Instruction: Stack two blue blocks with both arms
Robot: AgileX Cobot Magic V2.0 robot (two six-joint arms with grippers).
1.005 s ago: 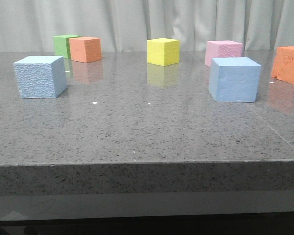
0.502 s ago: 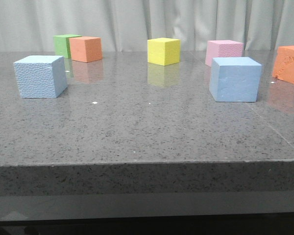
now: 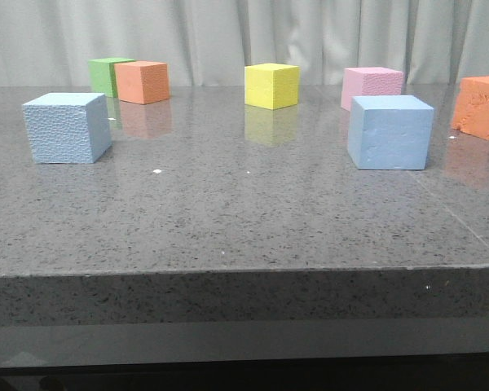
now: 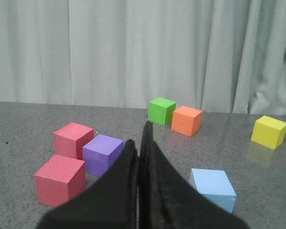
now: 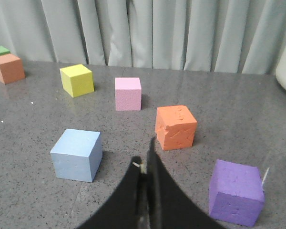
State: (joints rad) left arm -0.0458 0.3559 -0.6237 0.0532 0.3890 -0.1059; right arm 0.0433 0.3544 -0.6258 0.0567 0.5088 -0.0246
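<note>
Two pale blue blocks stand apart on the grey stone table. In the front view one blue block (image 3: 67,128) is at the left and the other (image 3: 389,132) at the right. Neither gripper shows in the front view. In the left wrist view my left gripper (image 4: 138,133) is shut with nothing in it, and the left blue block (image 4: 213,188) lies a little ahead and to one side of it. In the right wrist view my right gripper (image 5: 144,150) is shut and empty, with the right blue block (image 5: 77,155) ahead and off to its side.
At the back stand a green cube (image 3: 107,75), an orange cube (image 3: 143,81), a yellow cube (image 3: 270,85) and a pink cube (image 3: 372,85). A dented orange cube (image 3: 482,107) sits far right. Two red cubes (image 4: 61,179) and purple cubes (image 4: 102,153) (image 5: 236,192) lie near the grippers.
</note>
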